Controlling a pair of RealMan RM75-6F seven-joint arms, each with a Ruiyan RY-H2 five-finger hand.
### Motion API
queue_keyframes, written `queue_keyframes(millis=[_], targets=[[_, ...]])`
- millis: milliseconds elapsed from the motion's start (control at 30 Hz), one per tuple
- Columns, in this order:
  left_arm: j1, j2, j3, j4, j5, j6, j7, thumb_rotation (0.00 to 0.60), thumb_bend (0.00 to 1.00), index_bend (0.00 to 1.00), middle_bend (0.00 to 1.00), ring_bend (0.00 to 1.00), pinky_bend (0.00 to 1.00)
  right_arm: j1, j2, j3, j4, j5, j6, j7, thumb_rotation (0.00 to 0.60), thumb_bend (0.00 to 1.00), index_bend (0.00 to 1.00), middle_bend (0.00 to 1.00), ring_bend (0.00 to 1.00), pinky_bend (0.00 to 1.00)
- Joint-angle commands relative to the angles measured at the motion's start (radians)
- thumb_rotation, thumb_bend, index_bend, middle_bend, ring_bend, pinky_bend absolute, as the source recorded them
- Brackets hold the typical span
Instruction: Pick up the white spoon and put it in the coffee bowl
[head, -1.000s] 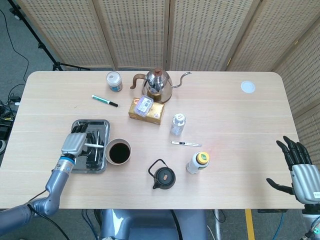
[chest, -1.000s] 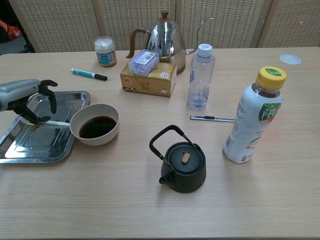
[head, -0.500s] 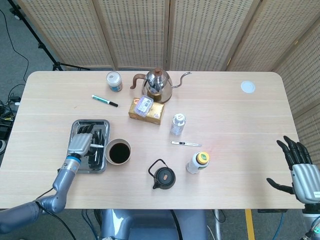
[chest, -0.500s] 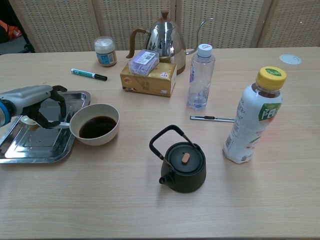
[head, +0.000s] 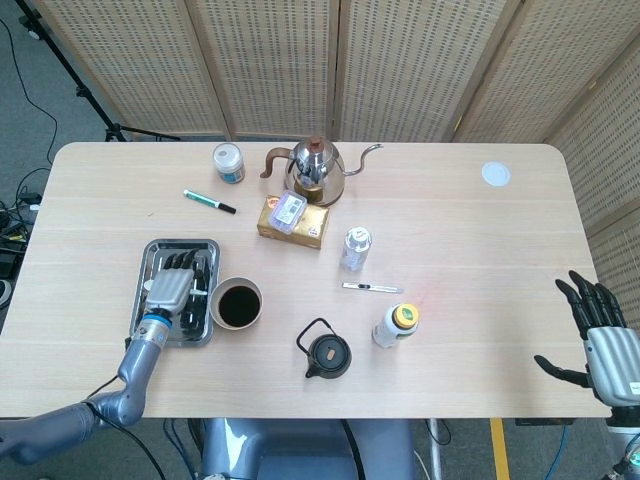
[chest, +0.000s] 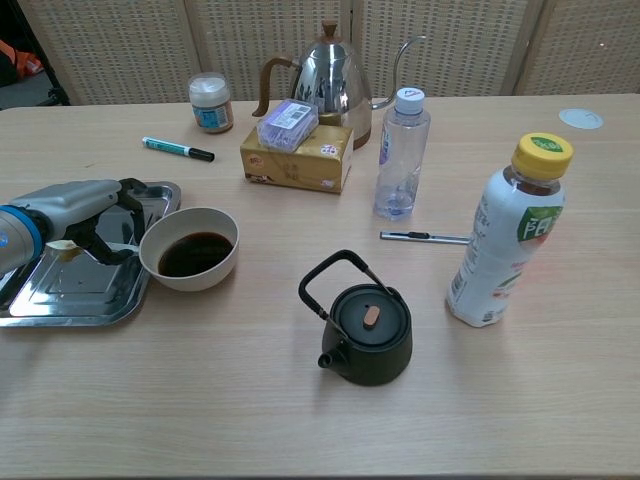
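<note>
In the chest view the white spoon (chest: 66, 246) sits just above the metal tray (chest: 60, 312), its handle pointing toward the coffee bowl (chest: 190, 250). My left hand (chest: 85, 205) grips the spoon, fingers curled over it and thumb beneath. From the head view my left hand (head: 170, 286) covers the tray (head: 150, 248), right beside the bowl of dark coffee (head: 238, 303); the spoon is mostly hidden there. My right hand (head: 600, 335) hangs at the table's near right edge, fingers spread, holding nothing.
A black teapot (head: 325, 355) and a yellow-capped bottle (head: 397, 325) stand right of the bowl. Farther back are a pen (head: 371, 287), water bottle (head: 356, 248), yellow box (head: 292, 220), silver kettle (head: 315, 170), marker (head: 210, 201) and jar (head: 228, 162).
My left hand has shifted along the tray toward the bowl. The right hand has stayed put.
</note>
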Motion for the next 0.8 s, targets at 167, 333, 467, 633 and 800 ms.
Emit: queue_keyframes(millis=[167, 333, 467, 633, 800], targets=[[-0.004, -0.009, -0.010, 0.015, -0.015, -0.009, -0.010, 0.600, 0.38, 0.52, 0.00, 0.00, 0.00, 0.001, 0.001, 0.000, 0.000, 0.001, -0.002, 0.004, 0.600, 0.00, 0.04, 0.00, 0.00, 0.00], [-0.008, -0.018, -0.009, 0.036, -0.019, -0.020, -0.008, 0.600, 0.38, 0.52, 0.00, 0.00, 0.00, 0.002, 0.000, 0.001, 0.002, 0.003, -0.004, 0.003, 0.600, 0.00, 0.04, 0.00, 0.00, 0.00], [-0.014, -0.029, -0.013, 0.055, -0.028, -0.035, -0.012, 0.600, 0.37, 0.52, 0.00, 0.00, 0.00, 0.002, 0.000, 0.001, 0.002, 0.003, -0.004, 0.003, 0.600, 0.00, 0.04, 0.00, 0.00, 0.00], [-0.018, -0.038, -0.012, 0.070, -0.016, -0.041, -0.025, 0.600, 0.37, 0.52, 0.00, 0.00, 0.00, 0.002, -0.001, 0.001, 0.003, 0.002, -0.004, 0.003, 0.600, 0.00, 0.04, 0.00, 0.00, 0.00], [-0.018, -0.046, -0.013, 0.081, -0.018, -0.041, -0.025, 0.600, 0.38, 0.53, 0.00, 0.00, 0.00, 0.002, 0.000, 0.001, 0.003, 0.002, -0.003, 0.007, 0.600, 0.00, 0.04, 0.00, 0.00, 0.00]])
